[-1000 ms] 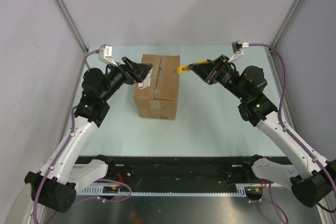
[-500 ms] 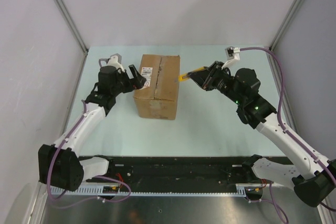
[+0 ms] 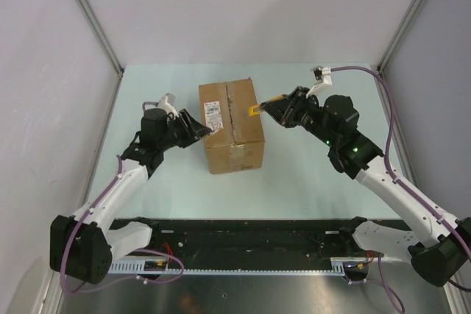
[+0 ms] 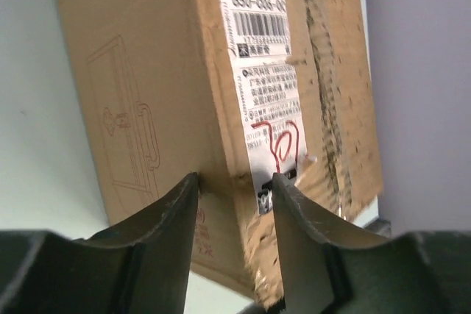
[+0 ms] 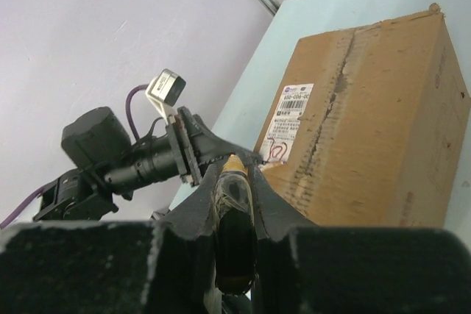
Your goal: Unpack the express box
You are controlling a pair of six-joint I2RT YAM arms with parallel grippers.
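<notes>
Left fingers (image 4: 165, 226) astride express box (image 3: 234, 126) edge, yellow knife (image 3: 257, 108) opposite.

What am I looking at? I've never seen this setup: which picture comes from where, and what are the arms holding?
A robot's left arm and right arm are bolted at the near edge of a table. The wide picture comes from a fixed camera above and behind them; the other two come from cameras on each wrist, showing its own fingers. On it stands the express box, flaps shut, with a white label. The right gripper is shut on a yellow utility knife, its tip over the box top. The left gripper straddles the box's labelled edge; whether it pinches is unclear.
</notes>
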